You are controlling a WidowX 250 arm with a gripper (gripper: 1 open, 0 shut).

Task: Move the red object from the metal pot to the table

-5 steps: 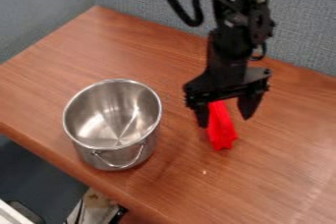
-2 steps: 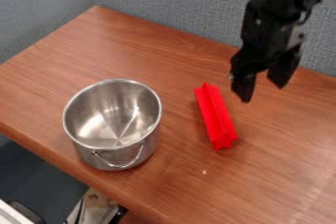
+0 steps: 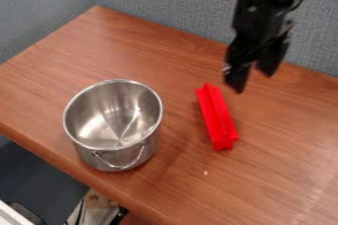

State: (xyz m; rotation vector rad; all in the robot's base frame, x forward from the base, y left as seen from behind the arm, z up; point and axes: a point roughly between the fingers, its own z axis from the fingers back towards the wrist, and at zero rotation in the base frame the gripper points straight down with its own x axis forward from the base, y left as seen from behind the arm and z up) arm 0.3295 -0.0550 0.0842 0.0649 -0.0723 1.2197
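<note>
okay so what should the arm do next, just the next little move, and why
Probably just ease a bit further up and back, without closing on anything: the red block lies on the table beside the metal pot, and the open gripper is clear of it, so the move looks done.

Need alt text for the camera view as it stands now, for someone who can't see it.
A red block lies on the wood-grain table, to the right of a shiny metal pot with nothing red inside. Beyond the block, the gripper hangs open above the table, holding nothing.
</note>
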